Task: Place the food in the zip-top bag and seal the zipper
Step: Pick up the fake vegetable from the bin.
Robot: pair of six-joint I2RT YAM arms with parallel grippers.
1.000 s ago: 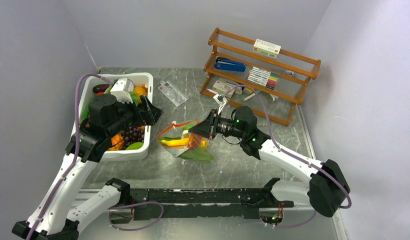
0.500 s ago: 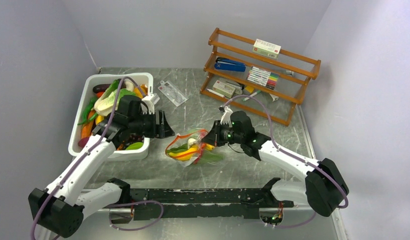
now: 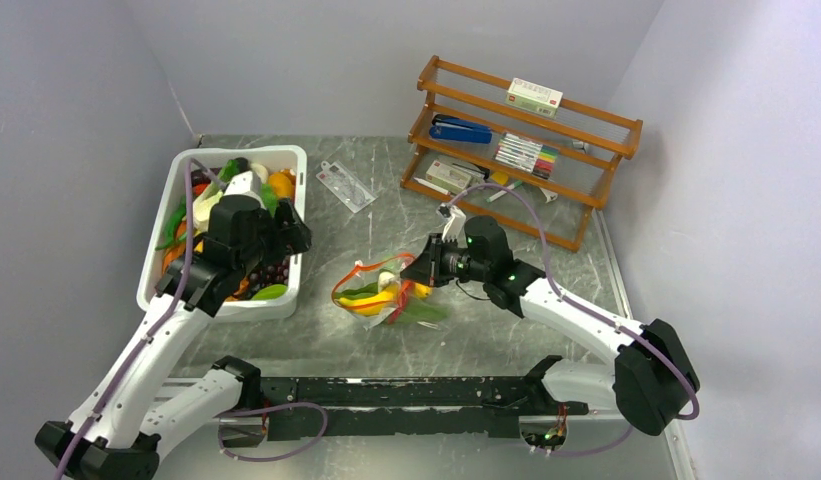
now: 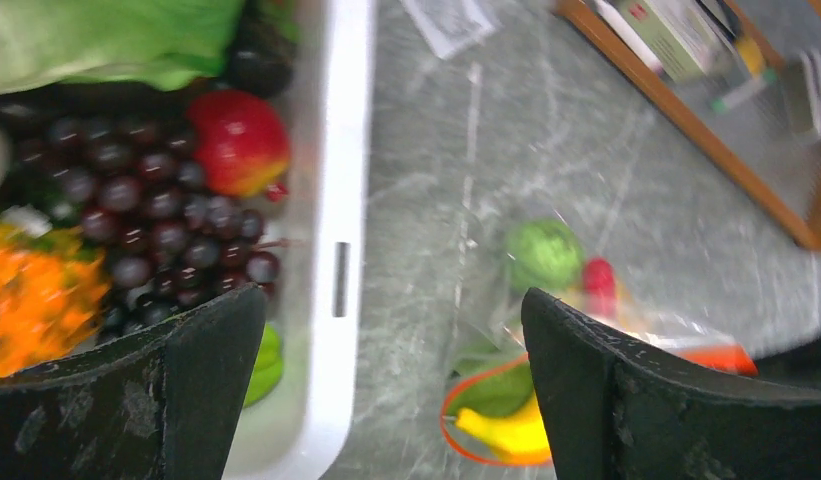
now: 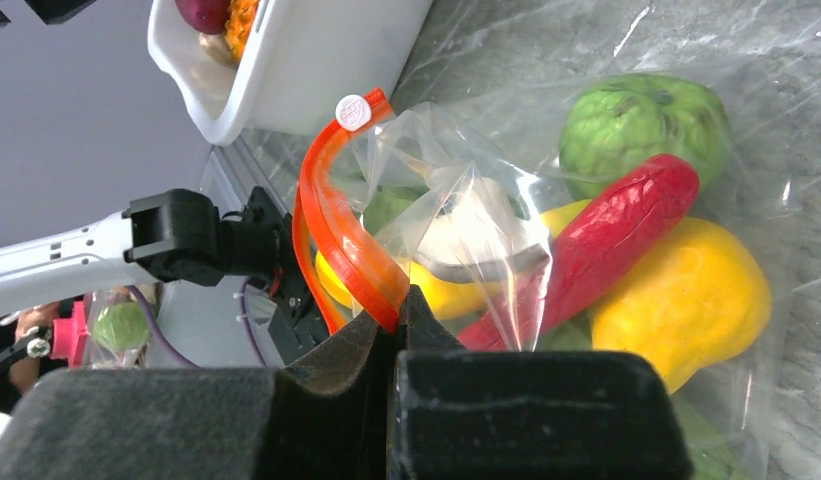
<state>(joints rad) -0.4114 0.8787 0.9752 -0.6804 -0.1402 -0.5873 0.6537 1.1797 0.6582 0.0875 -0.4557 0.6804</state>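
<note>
Plainly, right jaws clamp zipper [image 5: 331, 225], left jaws apart over tub [image 4: 346, 150], box [image 3: 534, 96] label probably unreadable.

Crinkled glossy clear plastic zip-top bag [image 5: 456, 150], smooth plastic zipper [image 5: 331, 215], my right tool [image 5: 396, 305] matt black and grainy, tabletop [image 3: 386, 180] dull marbled grey, glossy white plastic bin [image 3: 246, 150], wooden rack [image 3: 466, 72]

The right end effector [image 5: 396, 300] is clamped on the red-orange zipper [image 5: 331, 215] of a clear bag [image 5: 466, 150], whose mouth stands open in a loop. Inside the bag lie a bumpy green fruit [image 5: 641, 120], a red pepper [image 5: 606, 235] and a yellow fruit [image 5: 686, 300], all touching. A white tub [image 5: 316, 60] stands to the left of the bag on the grey tabletop [image 5: 546, 30].
</note>
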